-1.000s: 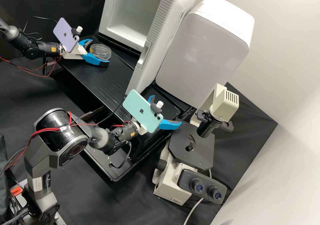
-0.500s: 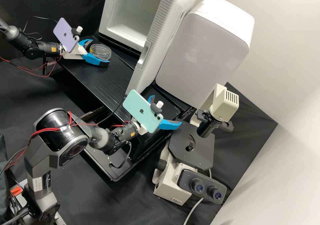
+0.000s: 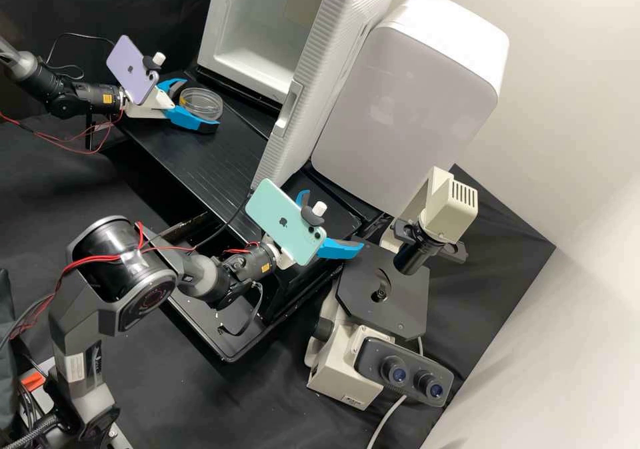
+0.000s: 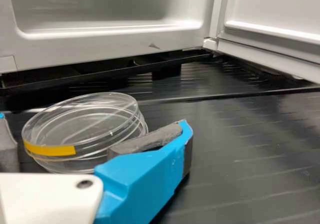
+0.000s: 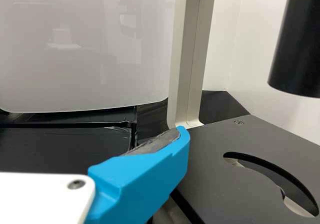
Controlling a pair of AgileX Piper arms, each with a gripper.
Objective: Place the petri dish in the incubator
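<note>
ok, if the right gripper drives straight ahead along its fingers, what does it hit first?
Most likely the microscope's cream upright pillar, close ahead of the right gripper by the black microscope stage's edge. The black cylindrical condenser hangs off to the side. Depth is unclear.

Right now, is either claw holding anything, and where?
Nothing looks gripped. The open left gripper flanks the petri dish at its side wall; the right gripper is empty.

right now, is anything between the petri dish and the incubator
Nothing visible. The petri dish sits on the black tray at the left tool; the incubator stands open, with only bare tray between them.
</note>
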